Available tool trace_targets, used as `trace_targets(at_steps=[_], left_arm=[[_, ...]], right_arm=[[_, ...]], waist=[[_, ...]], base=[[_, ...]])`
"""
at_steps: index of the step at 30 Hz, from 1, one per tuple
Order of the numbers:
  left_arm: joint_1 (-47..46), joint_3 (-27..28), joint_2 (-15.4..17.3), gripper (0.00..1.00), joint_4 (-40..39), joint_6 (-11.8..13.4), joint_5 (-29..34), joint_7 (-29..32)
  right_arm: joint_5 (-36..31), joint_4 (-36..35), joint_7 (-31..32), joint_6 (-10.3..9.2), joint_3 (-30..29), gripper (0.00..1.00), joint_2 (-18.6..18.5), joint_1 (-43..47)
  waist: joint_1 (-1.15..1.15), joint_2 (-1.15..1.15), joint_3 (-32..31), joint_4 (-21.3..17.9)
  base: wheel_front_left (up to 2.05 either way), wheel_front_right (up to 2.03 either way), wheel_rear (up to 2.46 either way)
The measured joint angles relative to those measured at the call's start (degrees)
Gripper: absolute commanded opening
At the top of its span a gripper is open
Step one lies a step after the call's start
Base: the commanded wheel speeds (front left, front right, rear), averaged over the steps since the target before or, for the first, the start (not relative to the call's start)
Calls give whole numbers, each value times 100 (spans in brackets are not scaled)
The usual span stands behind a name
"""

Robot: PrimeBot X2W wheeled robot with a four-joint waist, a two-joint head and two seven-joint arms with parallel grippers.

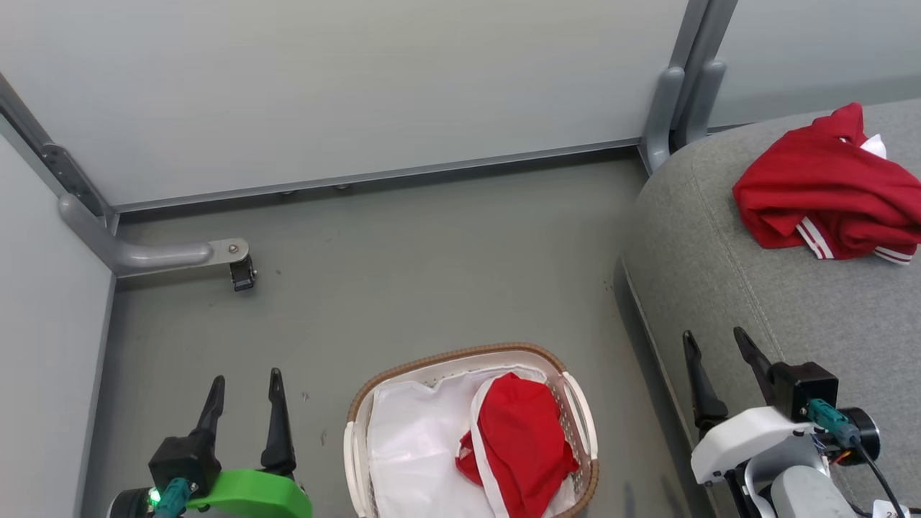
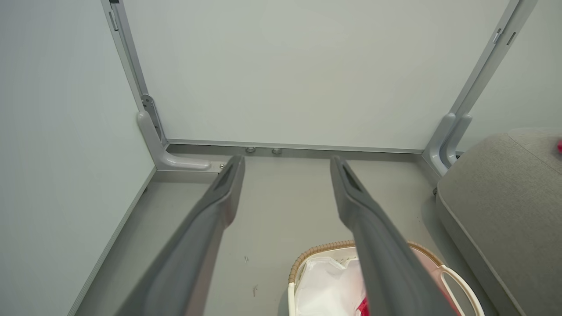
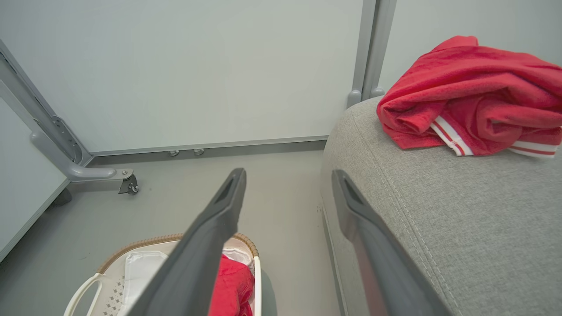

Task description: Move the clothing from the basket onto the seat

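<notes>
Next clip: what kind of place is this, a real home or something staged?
Likely a staged test bay, not a home: pale partition panels on grey metal feet, one with a caster, enclose a bare grey floor, with a grey seat and a laundry basket set inside.

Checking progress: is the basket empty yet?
Not empty: one red garment lies in the basket on its liner; a second garment sits on the seat.
</notes>
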Motion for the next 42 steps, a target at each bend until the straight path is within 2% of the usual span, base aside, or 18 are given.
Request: trace_targets(at_steps=[7,17,32,42], left_arm=[[-203,-333,1,100,205,-32,-105,0],[-989,-987,-1,100,784,-26,-339,0],[-2498,-1759,-20,100,2267,-51,-415,0],[-3409,-1880,-20,100,3431,-27,-147,0]], right_arm=[[45,-142,0,0,164,100,4,-286],[199,-653,0,0,463,100,-27,-1016],[466,-1292,0,0,867,100,-20,-1918],[710,-1618,0,0,995,100,-9,-2203]], waist=[[0,0,258,-69],[0,0,1050,-338],[0,0,2512,-1099],[1,0,3447,-1588]], base=[[0,0,0],[0,0,0],[0,0,0],[0,0,0]])
